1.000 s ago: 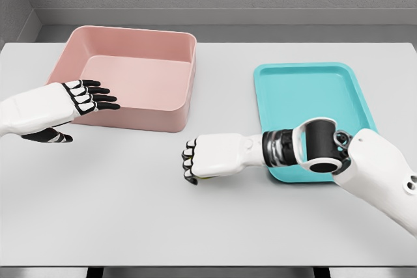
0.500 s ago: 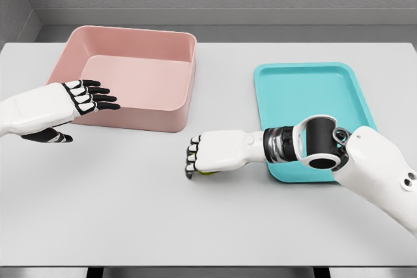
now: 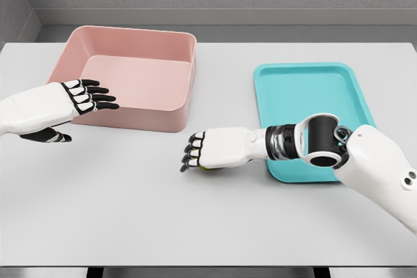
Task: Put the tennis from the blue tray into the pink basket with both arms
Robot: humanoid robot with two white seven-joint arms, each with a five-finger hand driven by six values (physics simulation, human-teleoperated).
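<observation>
Only a thin yellow-green sliver of the tennis ball [image 3: 207,168] shows, on the white table beneath my right palm. My right hand [image 3: 189,155] hovers over it mid-table, between the pink basket [image 3: 140,119] and the blue tray [image 3: 306,89]. Its fingers are stretched out to the left and no longer wrapped round the ball. My left hand [image 3: 98,99] is held open, fingers pointing right, just in front of the basket's left front corner. Basket and tray both have nothing inside them.
My right forearm [image 3: 326,144] crosses the near left corner of the tray. The white table [image 3: 130,213] ends near the bottom of the picture, and a grey wall runs behind it.
My right hand rose slightly and its fingers went from curled round the ball to stretched out, leaving the ball on the table under the palm. The left hand stayed put.
</observation>
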